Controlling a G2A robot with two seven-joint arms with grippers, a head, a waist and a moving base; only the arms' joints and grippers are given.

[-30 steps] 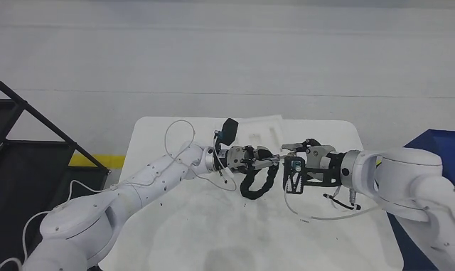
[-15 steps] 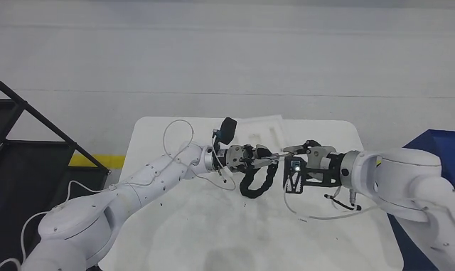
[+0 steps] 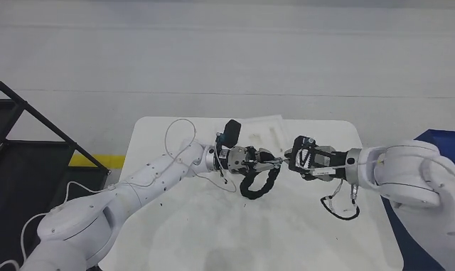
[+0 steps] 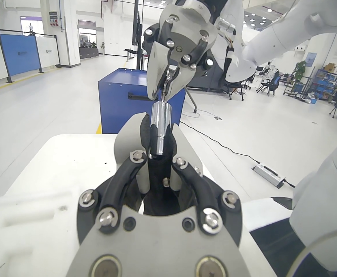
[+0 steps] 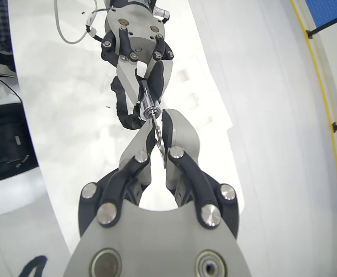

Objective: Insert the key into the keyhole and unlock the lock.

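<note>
My left gripper (image 4: 156,134) is shut on the lock (image 4: 159,129), a shiny metal cylinder with a black braided cable loop (image 3: 257,186) hanging from it above the table (image 3: 185,228). Facing it, my right gripper (image 5: 157,129) is shut on the flat metal key (image 5: 160,142), whose tip sits in the keyhole at the cylinder's end (image 5: 149,112). In the top view the left gripper (image 3: 272,159) and the right gripper (image 3: 290,159) meet tip to tip over the middle of the table. The key's blade is mostly hidden between the fingers.
A white foam tray (image 3: 266,131) with cut-out recesses lies at the far side of the table, just behind the grippers. A blue cabinet (image 3: 434,146) stands off the table's right edge. Loose cables hang from both wrists.
The right wrist has rotated about its axis, so its black camera bracket swung from the near side to the top. The cable under the right arm swung toward the near side. The left arm has held still.
</note>
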